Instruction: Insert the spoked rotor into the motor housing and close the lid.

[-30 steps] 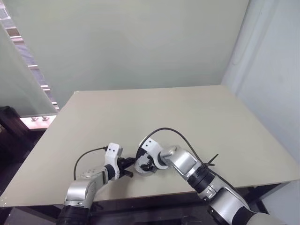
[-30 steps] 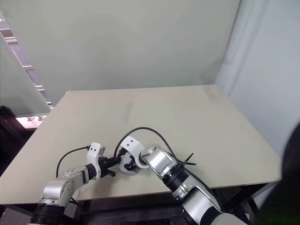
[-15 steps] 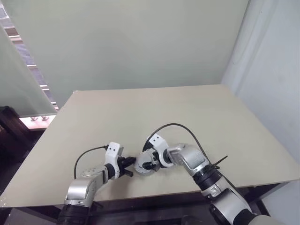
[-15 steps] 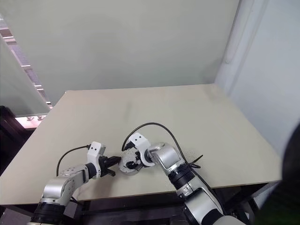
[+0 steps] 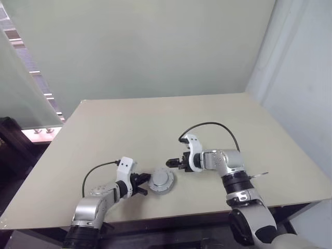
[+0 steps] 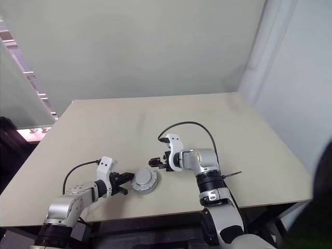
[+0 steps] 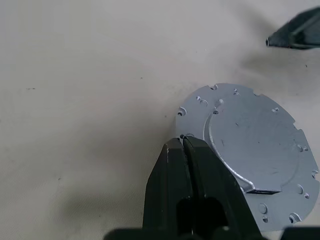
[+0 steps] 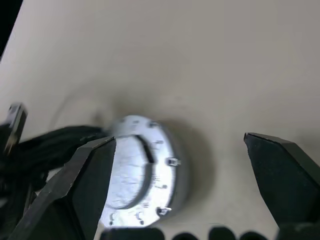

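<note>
I see a dull silver-grey lid (image 7: 250, 155) with what look like small rim notches, black fingers (image 7: 192, 190), beige table (image 5: 155, 124)

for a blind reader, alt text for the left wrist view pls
A round grey lid sits on the motor housing on a beige table, and the left gripper's shut black fingers meet its rim. One fingertip of the right gripper shows beyond the lid.

A beige table (image 5: 155, 124) carries the closed motor housing (image 5: 161, 181)
</note>
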Robot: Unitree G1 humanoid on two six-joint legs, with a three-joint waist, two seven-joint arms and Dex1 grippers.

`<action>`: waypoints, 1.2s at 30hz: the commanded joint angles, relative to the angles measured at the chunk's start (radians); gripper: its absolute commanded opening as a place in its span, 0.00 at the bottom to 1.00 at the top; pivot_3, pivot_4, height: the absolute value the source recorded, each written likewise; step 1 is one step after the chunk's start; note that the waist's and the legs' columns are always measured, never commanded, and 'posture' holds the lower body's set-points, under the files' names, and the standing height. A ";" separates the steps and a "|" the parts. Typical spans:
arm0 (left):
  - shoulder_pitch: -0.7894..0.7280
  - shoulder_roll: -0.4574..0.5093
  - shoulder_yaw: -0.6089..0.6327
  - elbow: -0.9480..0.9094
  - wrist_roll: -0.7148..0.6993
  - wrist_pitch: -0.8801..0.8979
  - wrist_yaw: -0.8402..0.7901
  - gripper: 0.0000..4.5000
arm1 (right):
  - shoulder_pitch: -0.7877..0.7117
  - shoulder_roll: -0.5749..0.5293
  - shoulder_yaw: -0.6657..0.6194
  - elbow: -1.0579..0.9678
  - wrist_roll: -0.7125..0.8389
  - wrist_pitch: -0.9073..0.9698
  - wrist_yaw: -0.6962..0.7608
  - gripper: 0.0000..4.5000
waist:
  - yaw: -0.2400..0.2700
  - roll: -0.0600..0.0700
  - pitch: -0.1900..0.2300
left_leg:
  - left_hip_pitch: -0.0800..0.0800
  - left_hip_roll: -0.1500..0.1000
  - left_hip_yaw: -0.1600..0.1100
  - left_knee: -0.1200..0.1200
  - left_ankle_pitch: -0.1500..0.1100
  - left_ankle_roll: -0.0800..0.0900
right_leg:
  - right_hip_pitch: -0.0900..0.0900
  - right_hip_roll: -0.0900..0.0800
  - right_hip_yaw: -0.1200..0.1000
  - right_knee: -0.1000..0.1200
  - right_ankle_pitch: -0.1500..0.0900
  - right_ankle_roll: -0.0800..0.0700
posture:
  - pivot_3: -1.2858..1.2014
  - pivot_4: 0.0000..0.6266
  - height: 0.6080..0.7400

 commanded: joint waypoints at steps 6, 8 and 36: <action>0.008 -0.005 -0.035 -0.010 0.014 0.026 -0.005 0.00 | -0.046 -0.014 -0.160 0.197 0.093 0.094 -0.038 1.00 | -0.001 0.000 0.000 | -0.001 0.000 0.001 0.000 0.000 0.000 | 0.000 0.000 0.000 0.000 0.000 0.000 | 0.52 0.00 1.00; 0.009 -0.005 -0.034 -0.014 0.013 0.029 -0.005 0.00 | -0.045 -0.007 -0.188 0.232 0.110 0.104 -0.045 1.00 | -0.001 0.000 0.000 | 0.000 0.000 0.001 0.000 0.000 0.000 | 0.000 0.000 0.000 0.000 0.000 0.000 | 0.52 0.00 1.00; 0.025 -0.016 -0.023 -0.041 0.015 0.049 0.008 0.00 | 0.029 0.140 -0.254 0.186 0.257 0.199 -0.090 1.00 | -0.025 0.001 0.000 | 0.000 0.001 0.001 0.000 0.000 0.001 | 0.001 0.001 0.001 0.000 0.000 0.000 | 0.52 0.00 1.00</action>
